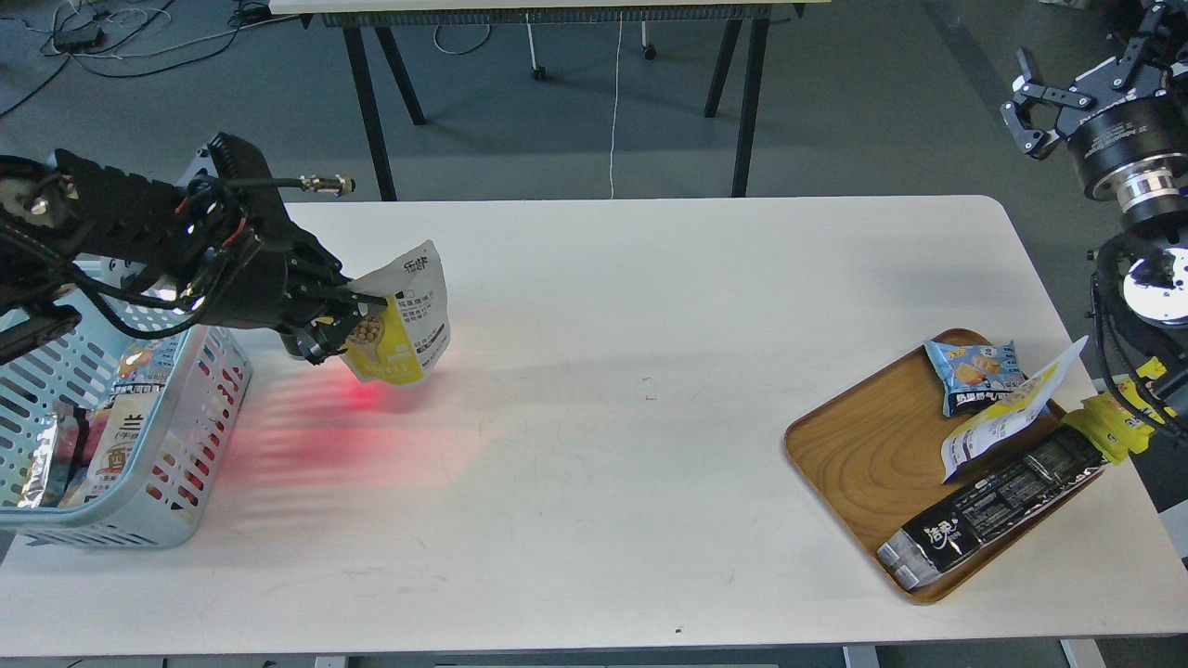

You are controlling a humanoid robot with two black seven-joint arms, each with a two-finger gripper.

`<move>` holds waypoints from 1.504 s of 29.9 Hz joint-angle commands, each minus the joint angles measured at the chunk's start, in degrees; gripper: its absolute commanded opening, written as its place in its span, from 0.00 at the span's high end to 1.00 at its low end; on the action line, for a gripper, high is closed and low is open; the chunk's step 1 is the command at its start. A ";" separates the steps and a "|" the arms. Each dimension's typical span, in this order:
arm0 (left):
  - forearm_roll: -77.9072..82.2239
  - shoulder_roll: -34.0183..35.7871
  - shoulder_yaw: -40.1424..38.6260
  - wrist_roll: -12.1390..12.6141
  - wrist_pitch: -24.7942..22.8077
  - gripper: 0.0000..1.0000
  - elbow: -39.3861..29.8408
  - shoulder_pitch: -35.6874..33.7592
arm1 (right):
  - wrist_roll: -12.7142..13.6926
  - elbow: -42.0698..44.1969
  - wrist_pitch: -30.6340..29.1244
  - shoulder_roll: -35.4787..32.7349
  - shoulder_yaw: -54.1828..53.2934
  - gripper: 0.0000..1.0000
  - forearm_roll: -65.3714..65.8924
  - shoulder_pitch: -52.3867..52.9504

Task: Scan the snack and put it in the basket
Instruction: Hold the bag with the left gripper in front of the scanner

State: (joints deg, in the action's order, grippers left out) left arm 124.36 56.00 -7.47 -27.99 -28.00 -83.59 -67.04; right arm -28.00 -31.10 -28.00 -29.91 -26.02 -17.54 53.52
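Note:
The snack (pixel 408 320) is a stand-up pouch with a white-grey top, a yellow lower half and a nut picture. My left gripper (pixel 357 315) is shut on its left edge and holds it upright just above the table, to the right of the basket. Red light falls on the pouch's bottom and on the table below it. The light blue slotted basket (pixel 190 464) stands at the left edge of the table, under my left arm, with several packets inside. My right gripper (pixel 1030 107) is open and empty, raised off the table's far right corner.
A brown wooden tray (pixel 863 455) sits at the right front of the white table (pixel 603 371). It holds a small blue packet (pixel 974 371), a white-yellow pouch (pixel 1007 417) and a long black packet (pixel 993 506). Black table legs and cables show behind.

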 commanded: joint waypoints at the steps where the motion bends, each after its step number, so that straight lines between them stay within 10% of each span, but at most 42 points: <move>1: 0.00 -0.10 0.09 -0.01 0.00 1.00 1.85 0.07 | 0.00 -0.02 0.00 -0.06 0.00 0.01 0.05 0.01; 45: 0.00 0.51 -0.17 -0.01 0.00 1.00 4.76 2.44 | 0.00 -0.28 0.00 0.11 0.00 0.01 0.58 0.62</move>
State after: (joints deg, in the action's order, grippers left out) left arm 124.46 56.52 -7.48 -28.00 -27.99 -78.75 -64.44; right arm -28.00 -31.38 -28.00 -29.80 -26.02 -16.96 54.08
